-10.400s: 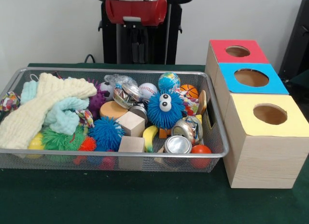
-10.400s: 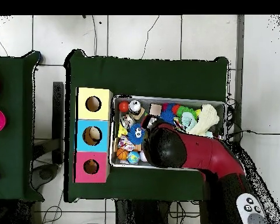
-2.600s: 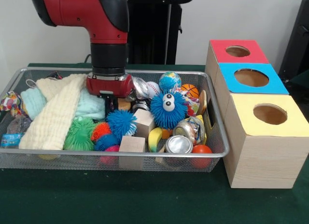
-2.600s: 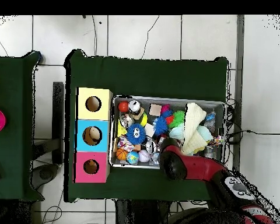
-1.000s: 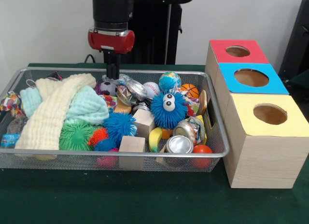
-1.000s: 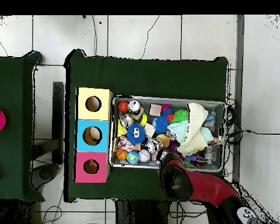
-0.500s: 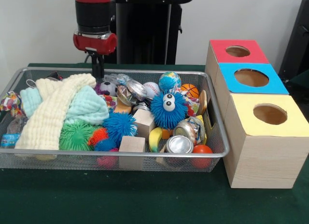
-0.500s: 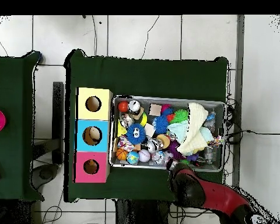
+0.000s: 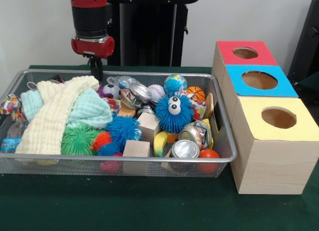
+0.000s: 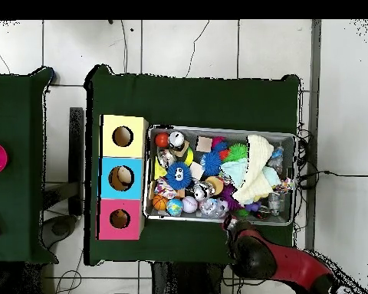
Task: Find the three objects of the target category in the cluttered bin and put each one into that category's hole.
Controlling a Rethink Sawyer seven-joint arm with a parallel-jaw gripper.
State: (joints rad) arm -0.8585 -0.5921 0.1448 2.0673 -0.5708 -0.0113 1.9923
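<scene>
The wire mesh bin (image 9: 124, 159) is full of clutter; it also shows in the overhead view (image 10: 218, 129). No tan-orange, tiger-striped or pale yellow animal toy shows in either view; they are hidden. The round hole (image 9: 245, 53) in the red-topped box is at the far right, beyond the bin's end, and shows in the overhead view too (image 10: 119, 219). My gripper (image 9: 94, 71) hangs over the bin's far rim, left of centre, above the end of a cream cloth (image 9: 50, 116). It is shut and holds nothing. In the overhead view the arm (image 10: 252, 253) covers it.
A fuzzy blue ball with googly eyes (image 9: 171, 111) sits mid-bin with wooden cubes (image 9: 135, 149), cans (image 9: 183, 149), spiky balls (image 9: 122, 130) and a mint cloth (image 9: 89, 109). Blue-topped (image 9: 259, 80) and yellow-topped (image 9: 279, 117) boxes stand in line with the red one.
My gripper has moved left along the bin's far rim, away from the boxes, and lower. Some things in the bin have moved.
</scene>
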